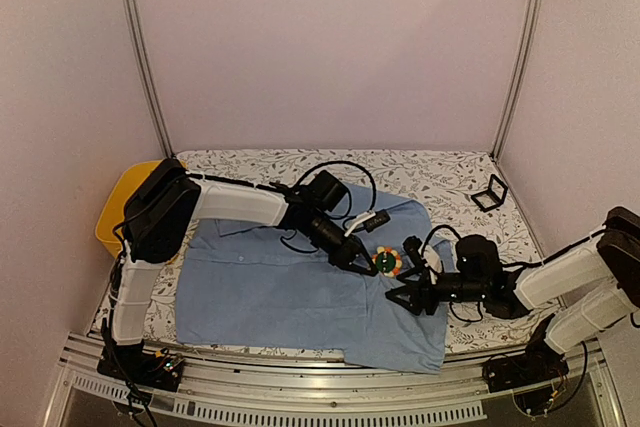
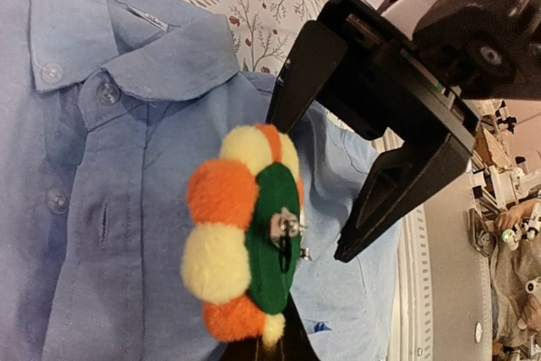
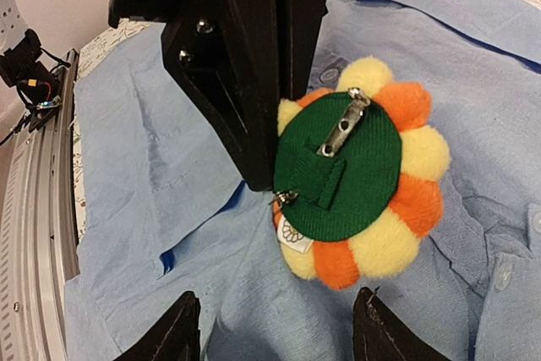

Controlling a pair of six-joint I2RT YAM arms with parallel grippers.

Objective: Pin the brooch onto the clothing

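The light blue shirt [image 1: 270, 287] lies flat on the floral cloth, collar and buttons showing in the left wrist view [image 2: 101, 209]. My left gripper [image 1: 360, 258] is shut on the edge of the brooch [image 1: 388, 261] and holds it on edge just above the shirt's right side. In the right wrist view the brooch [image 3: 355, 183] shows its green back with the metal pin clasp, and the left gripper [image 3: 245, 65] clamps its left rim. My right gripper [image 1: 408, 275] is open and empty, its fingertips [image 3: 169, 336] spread just below the brooch, over the shirt [image 3: 152, 166].
A yellow basket [image 1: 125, 202] stands at the table's left edge behind the left arm. A small black square frame [image 1: 490, 193] sits at the back right. The metal rail [image 1: 300, 397] runs along the near edge.
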